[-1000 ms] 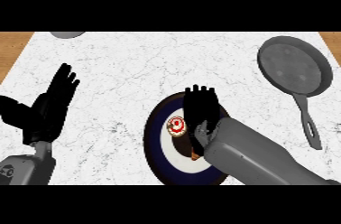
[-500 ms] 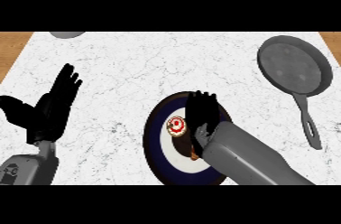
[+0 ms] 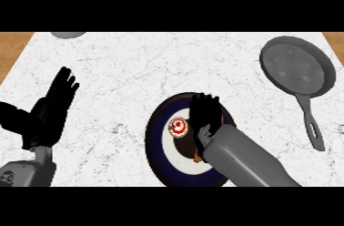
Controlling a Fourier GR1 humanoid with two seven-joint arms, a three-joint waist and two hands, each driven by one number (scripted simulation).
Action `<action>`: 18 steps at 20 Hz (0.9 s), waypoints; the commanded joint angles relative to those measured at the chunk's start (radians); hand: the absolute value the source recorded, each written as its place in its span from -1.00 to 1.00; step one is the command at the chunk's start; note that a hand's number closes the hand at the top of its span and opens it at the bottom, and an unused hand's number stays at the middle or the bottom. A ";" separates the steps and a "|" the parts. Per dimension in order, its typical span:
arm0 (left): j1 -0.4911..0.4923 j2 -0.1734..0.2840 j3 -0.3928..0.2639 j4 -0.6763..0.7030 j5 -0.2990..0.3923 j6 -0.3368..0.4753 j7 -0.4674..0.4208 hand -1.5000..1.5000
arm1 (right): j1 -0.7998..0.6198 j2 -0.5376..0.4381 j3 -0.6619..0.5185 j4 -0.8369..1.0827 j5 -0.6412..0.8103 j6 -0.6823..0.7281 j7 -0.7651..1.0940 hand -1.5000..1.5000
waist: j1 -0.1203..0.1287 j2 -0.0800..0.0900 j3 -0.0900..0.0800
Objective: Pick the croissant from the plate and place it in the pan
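Table [image 3: 134, 74]: white marble top, carrying everything.
Pan [image 3: 297, 68]: lying far right of the plate, handle toward the robot, awaiting the croissant.
Plate [image 3: 156, 147]: dark-rimmed landmark.
Right hand [image 3: 205, 113]: hovering over the plate, fingers extended, not gripping.
Left hand [image 3: 53, 106]: resting open, left of the plate.
Croissant [image 3: 197, 156]: sitting on the plate, mostly hidden.
Small red-white item [image 3: 179, 126]: on the plate.

A white marble-patterned counter top [image 3: 134, 70] with grey veins fills most of the view. Brown wooden surface [image 3: 13, 45] shows at its upper corners. A grey rounded object [image 3: 68, 34], cut off, sits at the top-left edge.
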 commanded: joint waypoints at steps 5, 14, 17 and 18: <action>0.053 -0.026 0.008 -0.066 -0.021 -0.018 0.029 0.00 | 0.132 0.043 -0.005 -0.082 0.114 0.036 0.015 1.00 | -0.002 -0.001 0.001; 0.002 -0.063 0.045 0.004 -0.053 -0.055 0.004 0.00 | 0.105 0.069 -0.127 0.028 0.255 0.013 -0.177 1.00 | 0.000 0.002 0.001; 0.003 -0.023 0.088 -0.033 -0.017 -0.105 0.044 0.00 | 0.094 0.107 -0.155 0.044 0.291 -0.019 -0.185 1.00 | 0.002 0.001 0.001; -0.066 -0.092 0.022 0.064 -0.105 -0.026 0.004 0.00 | 0.093 0.081 -0.150 0.041 0.309 -0.049 -0.202 1.00 | -0.004 0.003 0.001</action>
